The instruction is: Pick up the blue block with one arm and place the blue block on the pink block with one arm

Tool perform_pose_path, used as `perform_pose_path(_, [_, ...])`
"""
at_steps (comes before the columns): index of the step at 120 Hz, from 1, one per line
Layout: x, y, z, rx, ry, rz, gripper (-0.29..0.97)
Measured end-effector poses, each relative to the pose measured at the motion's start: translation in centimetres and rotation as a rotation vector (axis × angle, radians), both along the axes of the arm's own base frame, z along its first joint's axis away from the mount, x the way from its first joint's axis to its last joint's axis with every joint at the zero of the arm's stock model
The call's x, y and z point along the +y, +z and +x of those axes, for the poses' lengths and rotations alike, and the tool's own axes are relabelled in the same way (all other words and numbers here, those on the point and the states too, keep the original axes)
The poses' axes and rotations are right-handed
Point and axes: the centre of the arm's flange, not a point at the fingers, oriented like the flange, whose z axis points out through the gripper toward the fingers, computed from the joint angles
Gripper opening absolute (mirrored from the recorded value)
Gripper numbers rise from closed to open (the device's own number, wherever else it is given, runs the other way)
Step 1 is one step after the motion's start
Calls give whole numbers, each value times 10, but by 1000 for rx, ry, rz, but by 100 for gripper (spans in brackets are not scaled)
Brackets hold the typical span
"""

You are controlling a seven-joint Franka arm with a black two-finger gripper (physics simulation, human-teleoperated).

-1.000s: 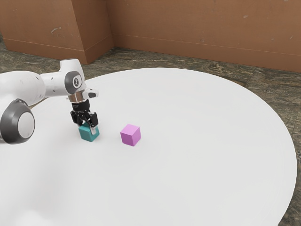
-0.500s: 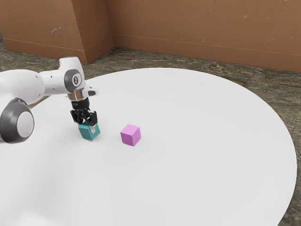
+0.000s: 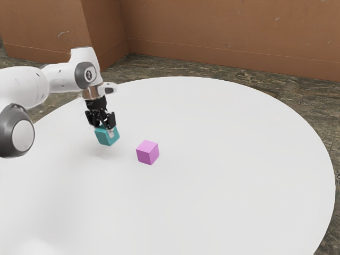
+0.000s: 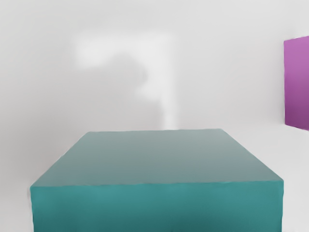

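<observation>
The blue block (image 3: 107, 136), teal in colour, hangs a little above the white table with my gripper (image 3: 104, 126) shut on its top. The arm comes in from the exterior view's left. The pink block (image 3: 147, 152) rests on the table, to the exterior view's right of the held block and slightly nearer the front. In the wrist view the blue block (image 4: 157, 179) sits large just under my hand, its shadow lies on the table beyond it, and an edge of the pink block (image 4: 296, 89) shows off to one side.
The round white table (image 3: 223, 175) spreads wide toward the exterior view's right and front. Brown walls (image 3: 223, 26) and a stone floor lie behind it.
My gripper has lifted the blue block off the table and carried it slightly toward the exterior view's right. The pink block has not moved.
</observation>
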Motion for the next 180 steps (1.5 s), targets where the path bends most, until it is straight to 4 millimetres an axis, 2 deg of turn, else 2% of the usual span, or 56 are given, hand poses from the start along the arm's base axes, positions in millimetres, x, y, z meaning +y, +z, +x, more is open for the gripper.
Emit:
perform_pose_path(50, [-79, 18, 19, -12, -44, -14, 35])
perform_pose_path(73, [-112, 12, 23, 9, -21, -9, 35])
perform_pose_path(115, [-139, 10, 31, 35, 61, 59, 35])
perform_pose_path(142, [-144, 10, 35, 36, 110, 73, 36])
perform_pose_path(162, [-159, 9, 36, 36, 92, 70, 37])
perform_pose_path(180, [-160, 10, 36, 24, 58, 83, 37])
